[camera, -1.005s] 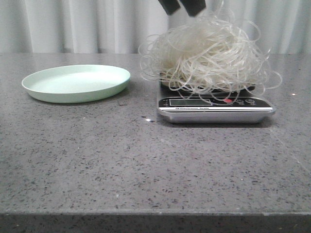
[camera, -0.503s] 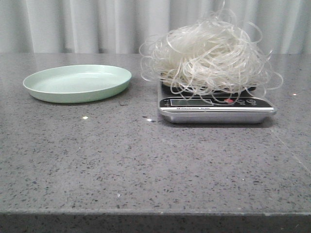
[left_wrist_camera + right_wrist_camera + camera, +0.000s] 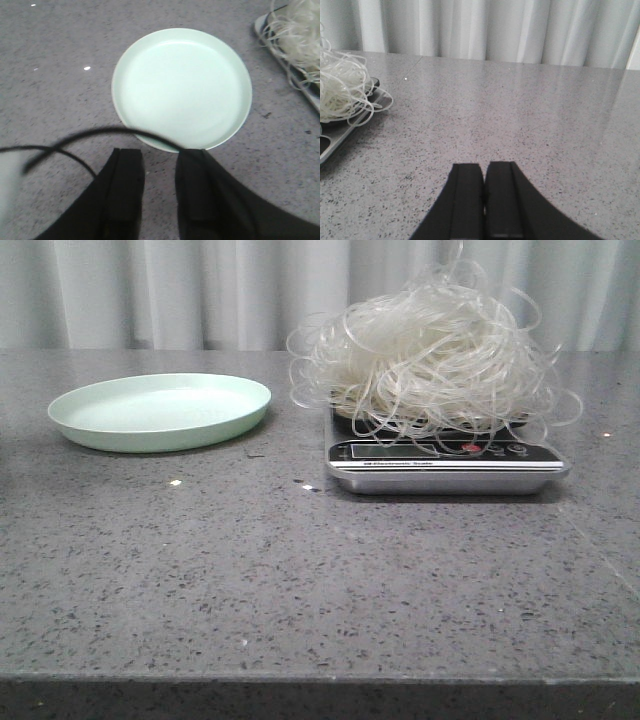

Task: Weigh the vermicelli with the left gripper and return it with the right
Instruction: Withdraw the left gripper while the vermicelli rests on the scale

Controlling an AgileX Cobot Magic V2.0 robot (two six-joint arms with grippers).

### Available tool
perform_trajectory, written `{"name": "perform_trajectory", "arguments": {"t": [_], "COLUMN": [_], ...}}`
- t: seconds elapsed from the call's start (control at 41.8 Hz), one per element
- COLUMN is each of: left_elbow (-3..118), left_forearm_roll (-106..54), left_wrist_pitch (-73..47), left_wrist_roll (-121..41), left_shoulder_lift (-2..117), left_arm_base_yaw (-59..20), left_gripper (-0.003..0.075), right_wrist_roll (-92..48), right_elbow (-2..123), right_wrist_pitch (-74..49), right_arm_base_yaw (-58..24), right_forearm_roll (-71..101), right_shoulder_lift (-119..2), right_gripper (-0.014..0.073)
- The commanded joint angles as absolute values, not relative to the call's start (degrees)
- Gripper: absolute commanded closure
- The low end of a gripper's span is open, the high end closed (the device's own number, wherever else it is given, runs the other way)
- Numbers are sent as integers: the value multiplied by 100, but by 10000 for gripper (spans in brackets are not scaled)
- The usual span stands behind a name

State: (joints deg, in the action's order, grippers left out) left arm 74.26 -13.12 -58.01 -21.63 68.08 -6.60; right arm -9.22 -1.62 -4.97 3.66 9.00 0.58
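— What do we have in the plate [image 3: 160,412]?

— Nothing; we see its pale green bowl bare. The vermicelli [image 3: 430,355] sits heaped on the scale [image 3: 445,462], strands spilling past the platform's sides over the display.

— And our claws?

— Our left claw [image 3: 159,190] hangs above the counter [image 3: 300,580] just beside the plate's rim, fingers apart and holding nothing. Our right claw [image 3: 484,200] has its fingers together, well apart from the scale, with open grey counter all around it.
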Motion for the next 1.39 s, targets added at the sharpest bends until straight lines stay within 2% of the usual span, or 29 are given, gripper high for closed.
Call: {"name": "perform_trajectory", "arguments": {"t": [0.0, 0.168, 0.479, 0.622, 0.814, 0.982, 1.365], "left_elbow": [6823, 5454, 3567, 3016, 2805, 2754, 2754], "left_forearm_roll": [-1197, -980, -1183, -1259, -1259, -1271, -1621], "left_wrist_pitch": [-4865, -3607, -863, 265, 180, 157, 157], "left_wrist_roll": [-2093, -2093, -2078, -2078, -2078, -2078, -2078], "left_shoulder_lift": [6049, 5077, 3763, 3247, 3129, 3129, 3129], "left_arm_base_yaw": [-444, -321, -321, -321, -333, -495, -610], "left_gripper": [523, 581, 580, 583, 583, 583, 583], "right_wrist_roll": [-933, -933, -930, -930, -930, -930, -935], "right_elbow": [-115, -115, -109, -68, 465, 1455, 4886], "right_wrist_pitch": [34, 35, 107, 328, 126, -537, -2736], "right_arm_base_yaw": [353, 353, 353, 353, 353, 353, 353], "right_forearm_roll": [872, 877, 897, 1503, 1797, 1928, 2057], "right_shoulder_lift": [154, 154, 154, 154, 149, -238, -3430], "right_gripper": [442, 442, 442, 442, 439, 440, 443]}}
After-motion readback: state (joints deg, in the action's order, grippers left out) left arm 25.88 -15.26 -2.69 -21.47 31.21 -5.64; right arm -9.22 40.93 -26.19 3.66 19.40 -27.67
